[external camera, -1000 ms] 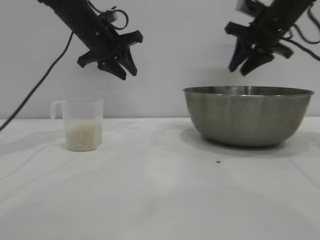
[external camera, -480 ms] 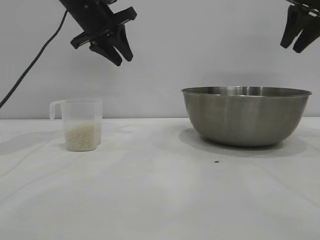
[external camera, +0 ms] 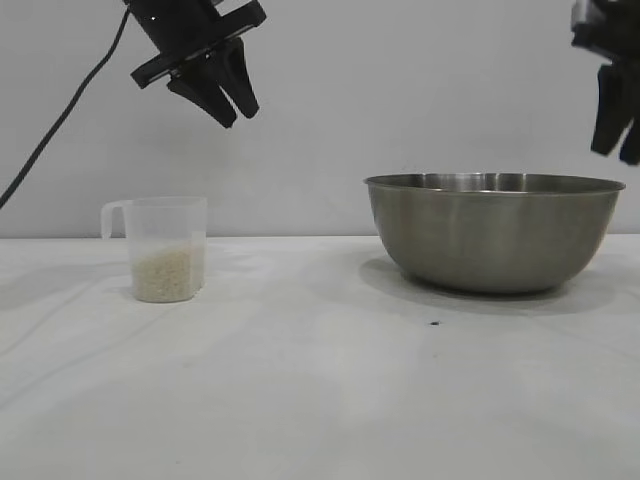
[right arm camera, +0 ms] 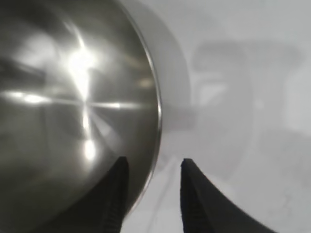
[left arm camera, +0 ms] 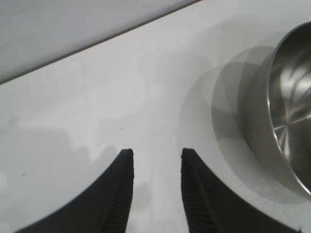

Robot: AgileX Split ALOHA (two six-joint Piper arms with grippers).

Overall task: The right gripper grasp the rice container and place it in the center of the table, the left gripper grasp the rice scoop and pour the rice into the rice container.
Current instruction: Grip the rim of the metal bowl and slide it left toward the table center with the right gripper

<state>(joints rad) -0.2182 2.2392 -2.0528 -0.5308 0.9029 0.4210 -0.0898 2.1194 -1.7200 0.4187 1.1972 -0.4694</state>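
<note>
Rice [external camera: 164,275] fills the lower part of the rice scoop [external camera: 160,248], which stands upright toward the left edge of the tabletop [external camera: 300,390], its handle turned to that edge. Rice container [external camera: 495,232] sits upright toward the right edge, well apart from the scoop, and its polished inside shows no grains in the right wrist view. Left hand [external camera: 228,92] hangs high above the scoop, pointing down toward the right, fingers [left arm camera: 120,187] set at a narrow gap and holding nothing. Right hand [external camera: 620,125] is at the right edge, above the container's right rim, fingers [right arm camera: 194,194] narrowly parted either side of that rim, clear of it, and empty.
</note>
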